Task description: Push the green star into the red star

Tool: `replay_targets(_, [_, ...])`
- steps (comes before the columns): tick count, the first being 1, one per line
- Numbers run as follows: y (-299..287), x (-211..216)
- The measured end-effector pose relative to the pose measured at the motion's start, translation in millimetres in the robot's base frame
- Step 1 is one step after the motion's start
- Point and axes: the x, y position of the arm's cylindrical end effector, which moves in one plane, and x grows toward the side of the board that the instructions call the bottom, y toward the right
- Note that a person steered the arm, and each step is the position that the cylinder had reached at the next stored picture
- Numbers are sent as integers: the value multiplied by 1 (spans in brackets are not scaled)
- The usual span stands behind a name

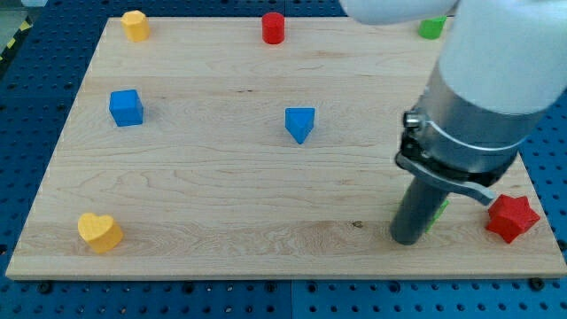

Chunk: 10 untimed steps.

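The red star (512, 218) lies near the board's bottom right corner. The green star (438, 213) is almost wholly hidden behind my rod; only a green sliver shows at the rod's right side, left of the red star. My tip (407, 239) rests on the board, touching or very close to the green star's left side. A gap of bare wood separates the green sliver from the red star.
A blue triangular block (300, 124) sits mid-board and a blue cube (126, 107) at the left. A yellow heart (99, 232) lies bottom left, another yellow block (135, 25) top left. A red cylinder (273, 28) and a green block (432, 27) stand along the top edge.
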Motion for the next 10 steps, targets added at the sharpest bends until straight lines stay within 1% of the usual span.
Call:
replay_targets(1, [-18,-4])
replay_targets(2, [-14,-30])
replay_targets(3, [-2,-34])
replay_targets(5, [58,-30])
replay_targets(6, [60,-27])
replay_targets(7, [26,-27])
replay_targets(8, [-44,-27])
replay_targets(9, [-99,-28])
replay_targets(10, [-148,-59])
